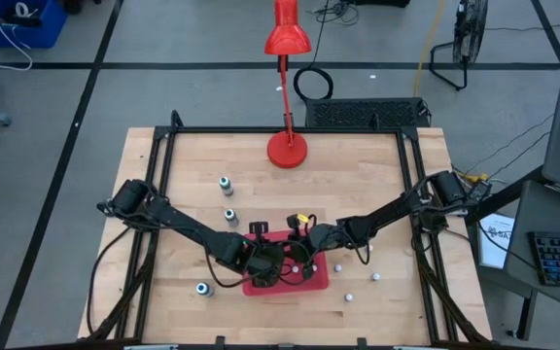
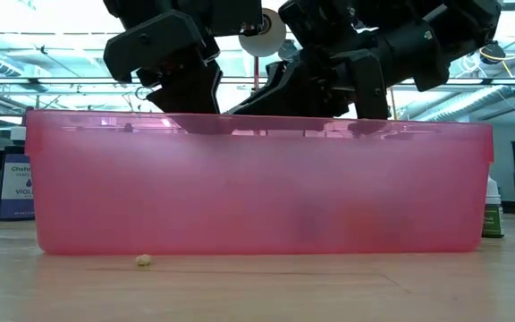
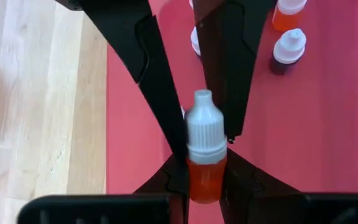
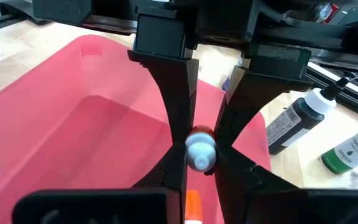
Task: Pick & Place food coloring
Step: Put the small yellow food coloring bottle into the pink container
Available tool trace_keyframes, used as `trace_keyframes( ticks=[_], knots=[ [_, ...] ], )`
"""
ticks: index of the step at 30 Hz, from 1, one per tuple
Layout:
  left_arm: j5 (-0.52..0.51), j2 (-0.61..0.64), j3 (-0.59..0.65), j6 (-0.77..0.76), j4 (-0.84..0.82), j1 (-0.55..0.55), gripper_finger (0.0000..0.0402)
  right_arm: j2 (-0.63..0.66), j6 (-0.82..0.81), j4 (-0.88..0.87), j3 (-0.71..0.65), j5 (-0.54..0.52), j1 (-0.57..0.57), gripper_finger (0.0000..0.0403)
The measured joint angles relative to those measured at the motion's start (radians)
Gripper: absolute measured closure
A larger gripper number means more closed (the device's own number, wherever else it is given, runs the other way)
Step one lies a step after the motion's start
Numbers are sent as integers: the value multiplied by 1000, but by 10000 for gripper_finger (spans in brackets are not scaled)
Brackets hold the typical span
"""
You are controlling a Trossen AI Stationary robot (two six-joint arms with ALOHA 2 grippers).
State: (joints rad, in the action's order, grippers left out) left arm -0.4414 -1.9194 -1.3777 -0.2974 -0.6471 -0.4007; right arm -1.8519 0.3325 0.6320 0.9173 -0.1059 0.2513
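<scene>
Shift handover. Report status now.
Left gripper shut on orange bottle over red tray. Right gripper shut on the same bottle. Nothing blocking.

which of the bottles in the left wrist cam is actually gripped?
The orange bottle with the white cap, pinched between the left tool's fingers. The others stand free on the red tray beyond.

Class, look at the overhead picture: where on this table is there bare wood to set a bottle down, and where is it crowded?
Free: the wood between the red lamp base and the table's right rail, and the near-left corner beside the teal-capped bottle. Crowded: the red tray, where the left gripper and right gripper meet, both holding the same small orange bottle; white-capped bottles dot the wood just right of it.
</scene>
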Motion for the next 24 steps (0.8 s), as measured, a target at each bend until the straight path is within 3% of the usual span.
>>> trace_keyframes(
  ticks=[3, 6, 12, 15, 20, 24],
  knots=[
    [-6, 0, 1, 1, 4, 0, 347, 1, 21, -12, 1, -5, -1, 359],
    [-16, 8, 2, 22, 6, 0, 314, 28, 38, -121, 27, -54, 9, 359],
    [-90, 74, -1, 95, 57, -56, 233, 100, 11, -542, 147, -106, 42, 359],
    [-152, 102, 0, 122, 84, -96, 207, 131, -23, -737, 223, -101, 62, 359],
    [-269, 139, 16, 122, 86, -166, 180, 136, -152, -1214, 414, -99, 63, 359],
    [-351, 172, 44, 121, 121, -204, 173, 128, -263, -1450, 523, 24, 25, 359]
  ],
)
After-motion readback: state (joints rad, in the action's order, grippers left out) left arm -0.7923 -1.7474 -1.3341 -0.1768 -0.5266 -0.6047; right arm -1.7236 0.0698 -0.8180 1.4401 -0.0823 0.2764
